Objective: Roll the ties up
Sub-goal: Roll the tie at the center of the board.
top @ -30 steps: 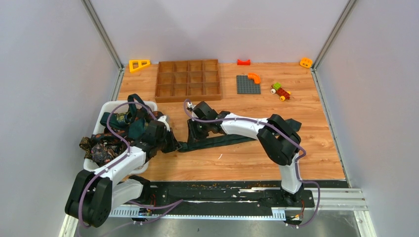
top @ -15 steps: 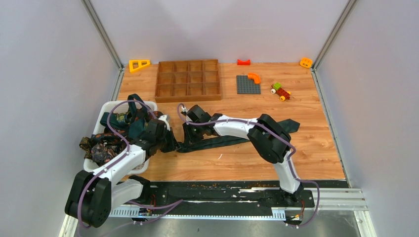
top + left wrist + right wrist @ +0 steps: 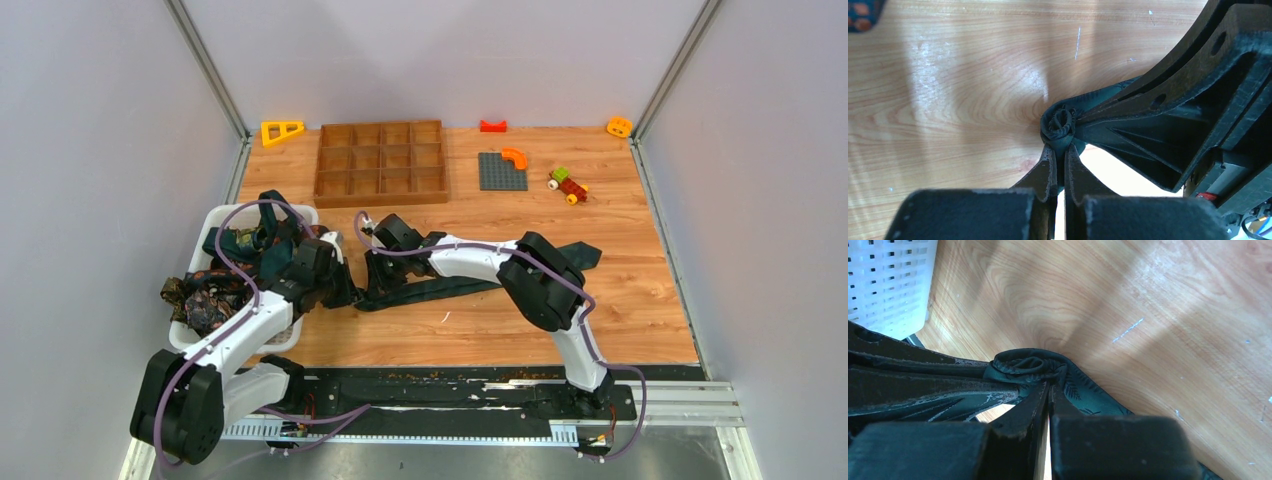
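Observation:
A dark green tie [image 3: 470, 285] lies across the wooden table, its wide end [image 3: 585, 252] at the right. Its left end is wound into a small roll [image 3: 1059, 124], also seen in the right wrist view [image 3: 1025, 364]. My left gripper [image 3: 1060, 155] is shut on the fabric at the roll's base. My right gripper [image 3: 1048, 387] is shut on the tie right beside the roll, facing the left one. From above, the left gripper [image 3: 352, 292] and right gripper [image 3: 378, 280] meet tip to tip. More ties, teal [image 3: 245, 243] and brown patterned [image 3: 215, 295], are heaped in a white basket [image 3: 222, 215].
A wooden compartment tray [image 3: 380, 160] stands at the back. To its left lies a yellow triangle [image 3: 281, 131], and to its right a grey baseplate [image 3: 501, 171], a toy car [image 3: 568, 185], a red brick [image 3: 492, 126] and an orange piece [image 3: 619, 126]. The basket's wall [image 3: 888, 280] is close on the left.
My right gripper has slid left along the tie up to the roll and closed on the fabric. The left gripper has held its grip and barely moved.

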`<state>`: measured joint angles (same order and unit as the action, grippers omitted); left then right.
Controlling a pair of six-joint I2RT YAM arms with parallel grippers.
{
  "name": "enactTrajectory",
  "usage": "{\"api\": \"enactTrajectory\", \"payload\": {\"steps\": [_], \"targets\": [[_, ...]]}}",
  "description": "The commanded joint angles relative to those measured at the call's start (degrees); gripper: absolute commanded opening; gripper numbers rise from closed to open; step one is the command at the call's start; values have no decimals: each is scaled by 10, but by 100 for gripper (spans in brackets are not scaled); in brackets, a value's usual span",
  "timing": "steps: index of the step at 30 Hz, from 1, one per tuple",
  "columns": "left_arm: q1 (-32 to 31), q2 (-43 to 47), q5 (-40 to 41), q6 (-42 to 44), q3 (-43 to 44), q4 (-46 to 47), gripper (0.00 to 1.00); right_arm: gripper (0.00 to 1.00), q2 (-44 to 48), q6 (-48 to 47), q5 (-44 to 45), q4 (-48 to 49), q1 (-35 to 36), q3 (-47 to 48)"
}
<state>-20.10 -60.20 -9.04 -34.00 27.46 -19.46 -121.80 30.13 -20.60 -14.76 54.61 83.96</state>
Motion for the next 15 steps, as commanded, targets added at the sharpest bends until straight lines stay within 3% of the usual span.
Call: {"api": "enactTrajectory", "payload": {"steps": [1,15], "targets": [[1,10,-2,18,40,-1,0,4,-3,14,-7,22,12,9],[-34,-22,24,48,79,-33,0,3,-4,31,-25,50,15,-2]]}}
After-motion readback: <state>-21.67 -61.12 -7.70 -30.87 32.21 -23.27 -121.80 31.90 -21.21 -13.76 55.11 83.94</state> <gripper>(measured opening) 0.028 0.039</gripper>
